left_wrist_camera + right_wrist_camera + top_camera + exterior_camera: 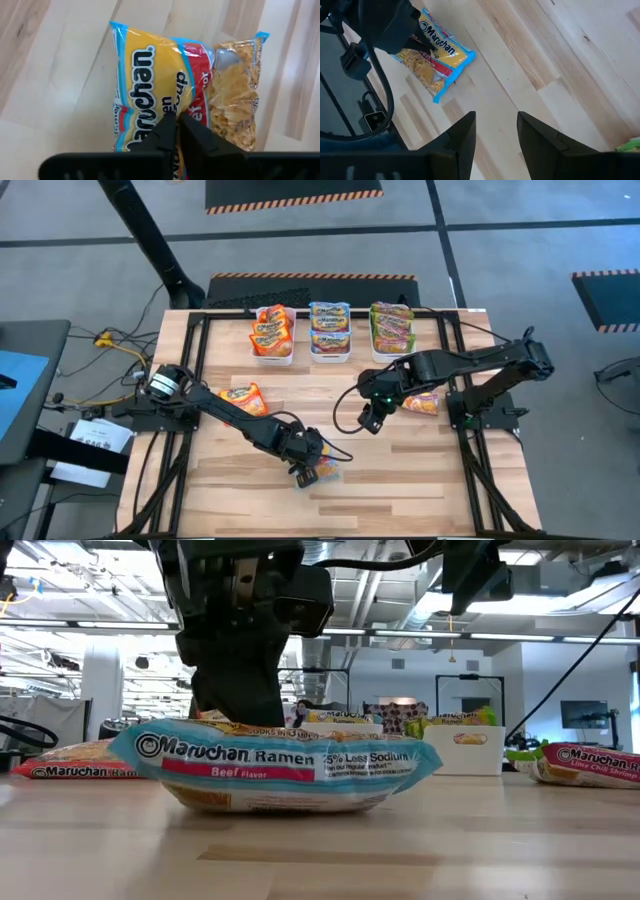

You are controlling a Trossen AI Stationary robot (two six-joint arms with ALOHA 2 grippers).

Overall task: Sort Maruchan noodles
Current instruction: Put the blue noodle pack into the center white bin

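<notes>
A blue-edged Maruchan packet [322,471] lies flat near the table's near edge; it fills the left wrist view [150,75] and the low view [275,765]. My left gripper [177,117] is directly over it, fingers shut. My right gripper [495,122] hovers open above bare wood at mid-table [370,420], touching nothing. An orange packet [243,398] lies flat left of centre. A green-pink packet [422,402] lies under the right arm. My left gripper comes from above, pointing down, with its shut fingertips [167,120] meeting on the packet's printed top face [172,102], near its middle. Whether a pinch of wrapper sits between them, I cannot tell. The packet's underside rests on the table [270,808].
Three white bins stand in a row at the far edge, holding orange [272,333], blue [330,330] and green-pink [392,328] packets. Bare wood lies between the two grippers and toward the near right corner. Cables and black frame rails run along both table sides.
</notes>
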